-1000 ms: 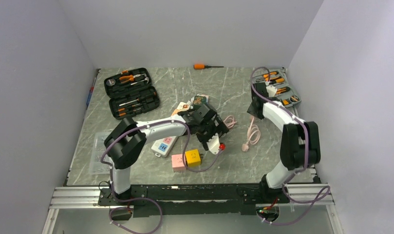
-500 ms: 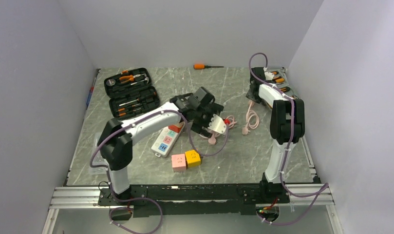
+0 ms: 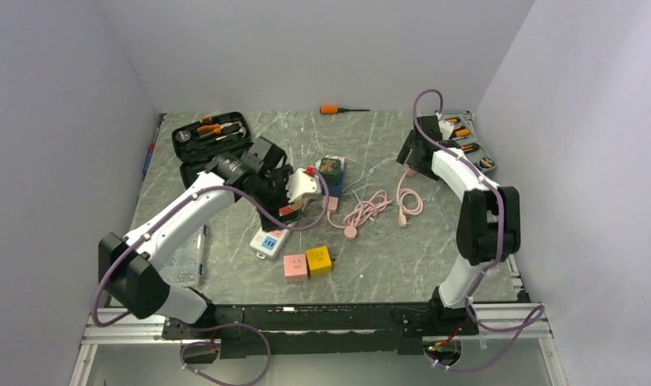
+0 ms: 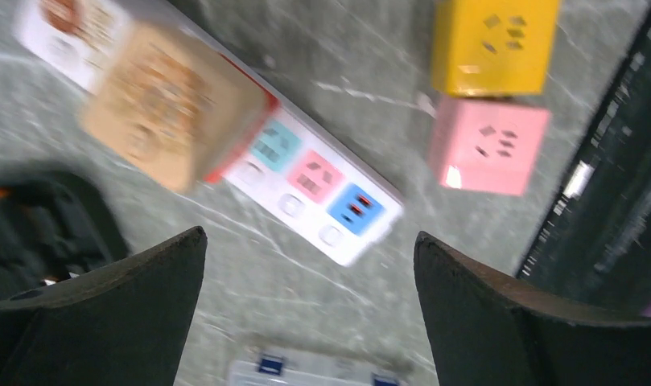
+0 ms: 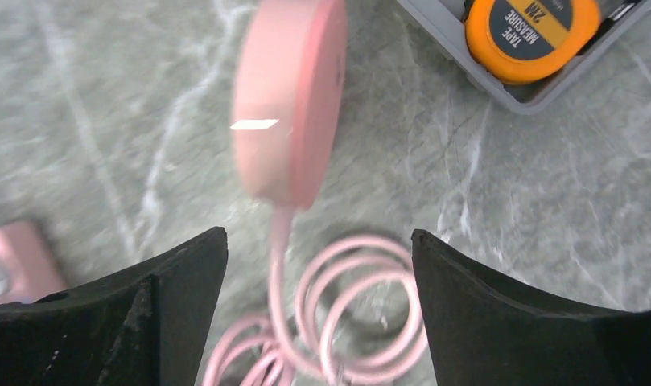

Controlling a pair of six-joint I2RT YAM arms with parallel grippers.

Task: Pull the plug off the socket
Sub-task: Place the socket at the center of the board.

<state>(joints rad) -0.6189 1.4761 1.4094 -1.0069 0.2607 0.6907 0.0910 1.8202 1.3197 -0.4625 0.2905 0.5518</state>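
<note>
The white power strip [image 3: 271, 238] lies left of centre, with the pink cube socket [image 3: 294, 266] and the yellow cube socket [image 3: 319, 260] near the front edge. In the left wrist view the strip [image 4: 314, 189] and both cubes [image 4: 487, 145] show only empty outlets. My left gripper [image 3: 294, 199] [image 4: 310, 235] hovers open above the strip, holding nothing. A pink cable [image 3: 368, 209] lies loose mid-table. My right gripper [image 3: 409, 161] [image 5: 318, 234] is open at the back right. A blurred pink round plug [image 5: 288, 104] shows just ahead of its fingers, apart from them, its cable coiled [image 5: 362, 314] below.
An open black tool case [image 3: 216, 153] sits at the back left and a grey tool tray [image 3: 467, 145] with a tape measure [image 5: 531, 32] at the back right. Small boxes [image 3: 330, 169] lie by the left gripper. There is a clear plastic box [image 3: 181, 257] at the left and an orange screwdriver [image 3: 338, 108] by the back wall.
My right gripper has opened and the pink plug has left its fingers. The left arm has swung left from the cubes towards the tool case. The pink cable has shifted on the table.
</note>
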